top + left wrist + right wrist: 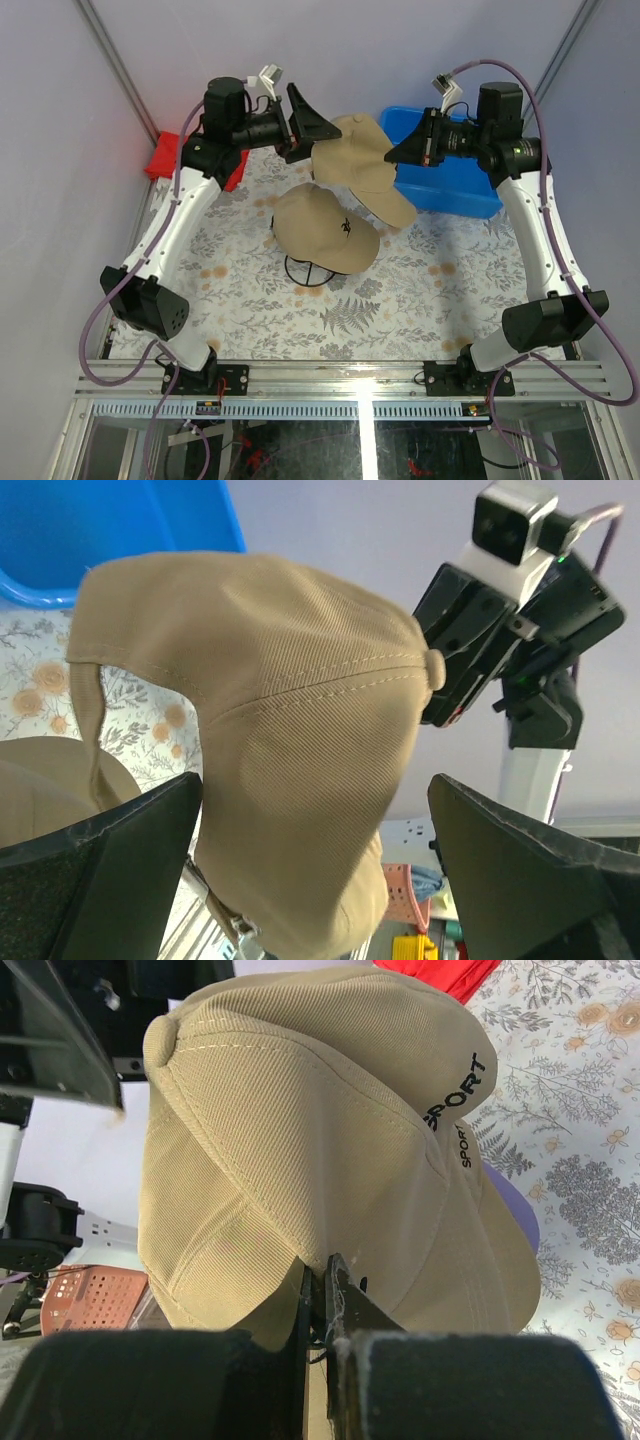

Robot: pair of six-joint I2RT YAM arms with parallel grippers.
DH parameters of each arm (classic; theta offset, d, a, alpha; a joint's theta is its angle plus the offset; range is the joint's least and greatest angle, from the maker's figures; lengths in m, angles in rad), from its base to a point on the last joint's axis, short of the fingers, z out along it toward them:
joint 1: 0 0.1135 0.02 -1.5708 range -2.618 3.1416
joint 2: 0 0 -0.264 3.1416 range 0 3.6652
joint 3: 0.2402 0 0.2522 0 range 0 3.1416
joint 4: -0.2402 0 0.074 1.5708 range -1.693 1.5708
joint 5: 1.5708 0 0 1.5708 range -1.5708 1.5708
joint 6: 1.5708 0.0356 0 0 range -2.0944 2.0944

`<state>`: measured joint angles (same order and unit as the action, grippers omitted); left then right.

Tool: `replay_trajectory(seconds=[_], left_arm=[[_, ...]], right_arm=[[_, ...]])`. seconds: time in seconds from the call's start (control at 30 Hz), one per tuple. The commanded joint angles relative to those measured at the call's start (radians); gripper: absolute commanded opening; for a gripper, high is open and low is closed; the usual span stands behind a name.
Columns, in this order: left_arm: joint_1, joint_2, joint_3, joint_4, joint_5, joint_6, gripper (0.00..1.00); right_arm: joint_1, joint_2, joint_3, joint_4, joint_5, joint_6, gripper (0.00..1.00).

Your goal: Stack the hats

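Observation:
A tan hat [352, 150] hangs in the air over the back of the table, with my right gripper [393, 155] shut on its fabric. In the right wrist view the fingers [322, 1285] pinch the crown of this hat [300, 1130], which reads "SPORT". My left gripper [303, 128] stands open on the hat's other side. In the left wrist view the crown [300, 740] lies between the wide-apart fingers [100, 870]. A second tan hat [325, 230] rests on a black wire stand [308, 272]. A lavender patch [512, 1210] shows past the held hat's brim. No black hat is in view.
A blue bin [450, 185] sits at the back right, just behind my right gripper. A red cloth [165, 155] lies at the back left corner. The table carries a floral-print cover [420, 290]. Both arms reach in high over the back half.

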<state>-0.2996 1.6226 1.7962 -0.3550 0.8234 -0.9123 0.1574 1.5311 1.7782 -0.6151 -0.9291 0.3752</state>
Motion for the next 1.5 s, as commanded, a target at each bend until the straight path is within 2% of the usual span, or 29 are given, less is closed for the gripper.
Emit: replay_trajectory(seconds=[0.0,0.13,0.2,0.23,0.3,0.37,0.43,0.5,0.53,0.6,0.67,0.83,1.03,1.2,1.33,1.37,1.47], left_arm=[[-0.062,0.046,0.074,-0.088,-0.008,0.097,0.95],[-0.1,0.083,0.134,-0.183,-0.048,0.166,0.95],[-0.106,0.085,0.129,-0.188,-0.068,0.174,0.91],[-0.108,0.086,0.126,-0.188,-0.081,0.174,0.83],[-0.113,0.096,0.132,-0.188,-0.092,0.171,0.53],[-0.117,0.099,0.131,-0.169,-0.102,0.162,0.27],[-0.119,0.081,0.095,-0.088,-0.107,0.133,0.16],[-0.12,0.038,0.001,0.072,-0.105,0.075,0.1],[-0.119,0.012,-0.055,0.17,-0.11,0.028,0.08],[-0.114,-0.027,-0.145,0.314,-0.123,-0.028,0.04],[-0.105,-0.047,-0.198,0.394,-0.128,-0.051,0.03],[-0.063,-0.079,-0.289,0.575,-0.129,-0.113,0.01],[-0.015,-0.099,-0.315,0.711,-0.146,-0.142,0.01],[0.015,-0.089,-0.299,0.798,-0.133,-0.181,0.01],[0.016,-0.085,-0.298,0.827,-0.118,-0.195,0.02],[0.016,-0.089,-0.305,0.832,-0.122,-0.197,0.02],[0.017,-0.091,-0.315,0.832,-0.124,-0.195,0.02]], right_arm=[[0.007,0.009,0.064,0.021,-0.032,0.047,0.0],[0.013,0.009,0.072,0.012,-0.032,0.064,0.0],[0.019,0.004,0.064,0.027,-0.041,0.084,0.0],[0.021,0.001,0.058,0.033,-0.044,0.093,0.0],[0.028,-0.006,0.041,0.049,-0.05,0.107,0.0],[0.033,-0.017,0.016,0.065,-0.048,0.124,0.0],[0.034,-0.029,-0.015,0.091,-0.041,0.149,0.0],[0.035,-0.045,-0.05,0.13,-0.036,0.184,0.02],[0.035,-0.055,-0.066,0.145,-0.017,0.202,0.1],[0.035,-0.078,-0.09,0.168,0.006,0.224,0.32],[0.034,-0.096,-0.097,0.165,0.04,0.231,0.4],[0.017,-0.137,-0.138,0.172,0.1,0.298,0.5],[-0.046,-0.221,-0.315,0.367,0.075,0.588,0.64],[-0.092,-0.272,-0.466,0.521,0.024,0.87,0.65],[-0.099,-0.293,-0.613,0.739,-0.018,1.122,0.63],[-0.099,-0.296,-0.641,0.791,-0.023,1.162,0.63],[-0.099,-0.296,-0.653,0.811,-0.023,1.195,0.63]])
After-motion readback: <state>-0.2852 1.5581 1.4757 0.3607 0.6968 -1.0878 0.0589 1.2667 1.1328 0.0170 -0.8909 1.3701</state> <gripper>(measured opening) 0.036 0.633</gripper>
